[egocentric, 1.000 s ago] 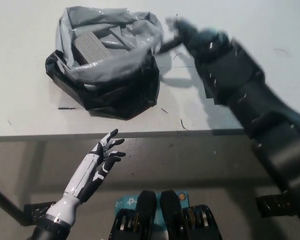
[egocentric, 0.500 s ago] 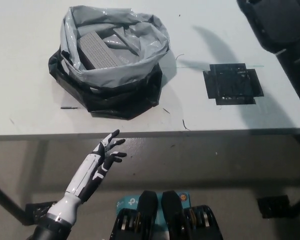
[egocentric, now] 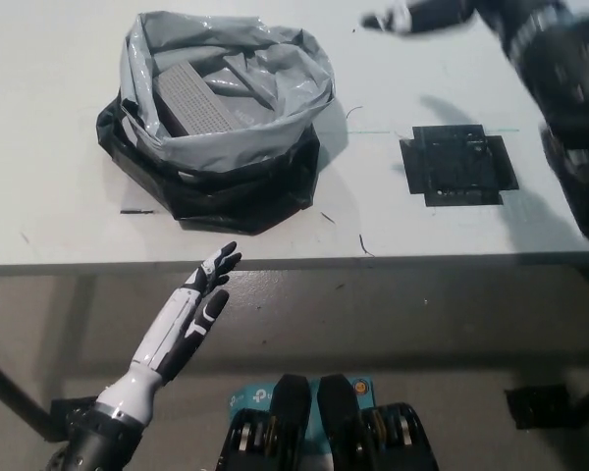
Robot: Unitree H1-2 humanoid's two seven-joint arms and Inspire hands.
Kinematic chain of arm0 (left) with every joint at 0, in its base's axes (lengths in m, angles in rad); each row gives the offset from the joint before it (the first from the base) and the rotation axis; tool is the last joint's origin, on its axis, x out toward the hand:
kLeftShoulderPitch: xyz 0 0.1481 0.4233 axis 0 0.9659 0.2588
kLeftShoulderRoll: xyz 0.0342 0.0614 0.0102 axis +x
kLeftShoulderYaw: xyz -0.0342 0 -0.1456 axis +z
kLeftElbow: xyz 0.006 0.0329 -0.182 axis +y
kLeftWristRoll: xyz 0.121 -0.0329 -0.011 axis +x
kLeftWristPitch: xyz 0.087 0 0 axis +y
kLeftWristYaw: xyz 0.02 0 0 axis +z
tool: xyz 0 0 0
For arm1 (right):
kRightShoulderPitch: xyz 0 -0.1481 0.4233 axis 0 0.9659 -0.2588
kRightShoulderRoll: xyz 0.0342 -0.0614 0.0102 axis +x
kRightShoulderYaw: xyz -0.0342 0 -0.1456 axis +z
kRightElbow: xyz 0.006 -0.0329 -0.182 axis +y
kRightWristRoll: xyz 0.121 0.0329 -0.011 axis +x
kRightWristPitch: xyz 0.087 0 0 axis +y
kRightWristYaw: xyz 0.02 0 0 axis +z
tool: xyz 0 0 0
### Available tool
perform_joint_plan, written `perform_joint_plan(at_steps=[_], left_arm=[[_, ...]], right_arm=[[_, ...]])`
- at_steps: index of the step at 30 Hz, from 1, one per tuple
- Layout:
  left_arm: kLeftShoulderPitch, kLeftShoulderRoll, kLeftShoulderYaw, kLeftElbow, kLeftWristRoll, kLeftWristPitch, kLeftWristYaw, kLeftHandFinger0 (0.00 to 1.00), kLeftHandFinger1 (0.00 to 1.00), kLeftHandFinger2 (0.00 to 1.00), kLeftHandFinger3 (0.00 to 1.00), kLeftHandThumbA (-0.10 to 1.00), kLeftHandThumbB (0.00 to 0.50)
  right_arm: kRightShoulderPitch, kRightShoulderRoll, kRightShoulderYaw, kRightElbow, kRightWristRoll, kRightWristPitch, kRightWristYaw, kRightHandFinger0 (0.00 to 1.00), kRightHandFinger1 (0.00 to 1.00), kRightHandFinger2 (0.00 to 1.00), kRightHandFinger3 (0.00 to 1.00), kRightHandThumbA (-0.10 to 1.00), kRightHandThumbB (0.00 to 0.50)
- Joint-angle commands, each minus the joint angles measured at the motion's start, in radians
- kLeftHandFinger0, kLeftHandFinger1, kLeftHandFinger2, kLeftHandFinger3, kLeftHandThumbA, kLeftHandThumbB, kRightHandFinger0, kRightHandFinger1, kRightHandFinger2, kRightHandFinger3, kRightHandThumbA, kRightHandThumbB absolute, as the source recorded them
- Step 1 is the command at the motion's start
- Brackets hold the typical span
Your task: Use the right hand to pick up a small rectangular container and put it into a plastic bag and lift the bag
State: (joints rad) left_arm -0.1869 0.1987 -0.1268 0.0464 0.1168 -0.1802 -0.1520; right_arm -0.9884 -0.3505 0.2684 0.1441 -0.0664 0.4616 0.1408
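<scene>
A grey and black plastic bag (egocentric: 226, 147) sits open on the white table (egocentric: 59, 216), at its left. A small grey rectangular container (egocentric: 188, 98) lies inside the bag, tilted against the lining. My black right hand (egocentric: 419, 16) hovers at the picture's top, right of the bag and apart from it, blurred by motion. Its arm (egocentric: 569, 108) runs down the right side. My white left hand (egocentric: 201, 299) rests open below the table's front edge, holding nothing.
A black square mark (egocentric: 458, 165) lies flat on the table right of the bag. The table's front edge (egocentric: 373, 263) runs across the picture's middle. A few thin dark scraps (egocentric: 361, 245) lie near that edge.
The right arm left the bag's rim, swung up and right out of the way, and now its hand shows again at the top. The bag's rim settled. The left hand's fingers straightened slightly.
</scene>
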Motion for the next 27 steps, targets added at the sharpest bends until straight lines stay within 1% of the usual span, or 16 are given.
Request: perform_joint_plan(at_steps=[1,2,3,4,5,6,7,8,9,10,12,14,16,18,23,27], left_arm=[[-0.172,0.005,0.084,-0.034,-0.091,0.004,0.02,1.0,1.0,1.0,1.0,1.0,0.212],[-0.168,0.004,0.087,-0.042,-0.085,0.008,0.027,1.0,1.0,1.0,1.0,1.0,0.215],[-0.162,0.004,0.089,-0.049,-0.087,0.012,0.03,1.0,1.0,1.0,1.0,1.0,0.215],[-0.161,0.004,0.09,-0.05,-0.087,0.012,0.03,1.0,1.0,1.0,1.0,1.0,0.215],[-0.154,0.005,0.091,-0.052,-0.091,0.013,0.028,1.0,1.0,1.0,1.0,1.0,0.218],[-0.148,0.005,0.092,-0.055,-0.092,0.016,0.027,1.0,1.0,1.0,1.0,1.0,0.229],[-0.143,0.006,0.091,-0.057,-0.091,0.018,0.027,1.0,1.0,1.0,1.0,1.0,0.228],[-0.14,0.006,0.091,-0.059,-0.091,0.018,0.027,1.0,1.0,1.0,1.0,1.0,0.227],[-0.136,0.006,0.091,-0.06,-0.092,0.018,0.026,1.0,1.0,1.0,1.0,1.0,0.221],[-0.12,0.005,0.09,-0.064,-0.097,0.018,0.023,1.0,1.0,1.0,1.0,1.0,0.21],[-0.085,0.005,0.088,-0.074,-0.1,0.015,0.018,1.0,1.0,1.0,1.0,1.0,0.212],[-0.064,0.011,0.084,-0.071,-0.086,-0.003,0.017,1.0,1.0,1.0,1.0,1.0,0.213],[-0.044,0.012,0.08,-0.073,-0.078,-0.007,0.015,1.0,1.0,1.0,1.0,1.0,0.22],[-0.009,0.004,0.074,-0.078,-0.087,-0.001,0.008,1.0,1.0,1.0,1.0,1.0,0.237],[0.051,0.001,0.066,-0.094,-0.09,-0.01,0.0,1.0,1.0,1.0,1.0,1.0,0.227],[0.047,0.002,0.069,-0.088,-0.096,-0.01,-0.002,1.0,1.0,1.0,1.0,1.0,0.227]], right_arm=[[0.404,-0.211,-0.405,-1.094,0.152,-0.535,-0.097,1.0,1.0,1.0,1.0,0.7,0.445],[0.505,-0.099,-0.376,-1.094,0.047,-0.644,-0.143,1.0,1.0,1.0,1.0,0.75,0.436],[0.563,-0.015,-0.345,-1.094,-0.019,-0.693,-0.173,1.0,1.0,1.0,1.0,0.77,0.432],[0.572,-0.002,-0.34,-1.094,-0.027,-0.699,-0.177,1.0,1.0,1.0,1.0,0.77,0.436],[0.679,0.092,-0.252,-1.094,-0.141,-0.719,-0.205,1.0,1.0,1.0,1.0,0.99,0.377],[0.748,0.128,-0.19,-1.094,-0.193,-0.715,-0.22,1.0,1.0,1.0,1.0,1.0,0.333],[0.759,0.125,-0.168,-1.08,-0.162,-0.698,-0.213,1.0,1.0,1.0,1.0,1.0,0.366],[0.766,0.123,-0.154,-1.069,-0.138,-0.687,-0.207,1.0,1.0,1.0,1.0,1.0,0.375],[0.774,0.135,-0.139,-1.035,-0.14,-0.698,-0.217,1.0,1.0,1.0,1.0,1.0,0.36],[0.778,0.136,-0.136,-0.909,-0.15,-0.766,-0.231,1.0,1.0,1.0,1.0,1.0,0.294],[0.8,0.137,-0.14,-0.733,-0.139,-0.824,-0.241,1.0,1.0,1.0,1.0,1.0,0.291],[0.829,0.141,-0.12,-0.62,-0.143,-0.773,-0.239,1.0,1.0,1.0,1.0,1.0,0.33],[0.845,0.143,-0.105,-0.53,-0.18,-0.749,-0.258,1.0,1.0,1.0,1.0,1.0,0.319],[0.864,0.158,-0.101,-0.387,-0.163,-0.747,-0.264,1.0,1.0,1.0,1.0,1.0,0.271],[0.918,0.175,-0.098,-0.21,-0.113,-0.776,-0.237,1.0,1.0,1.0,1.0,1.0,0.276],[0.93,0.185,-0.108,-0.2,-0.068,-0.741,-0.202,1.0,1.0,1.0,1.0,1.0,0.283]])
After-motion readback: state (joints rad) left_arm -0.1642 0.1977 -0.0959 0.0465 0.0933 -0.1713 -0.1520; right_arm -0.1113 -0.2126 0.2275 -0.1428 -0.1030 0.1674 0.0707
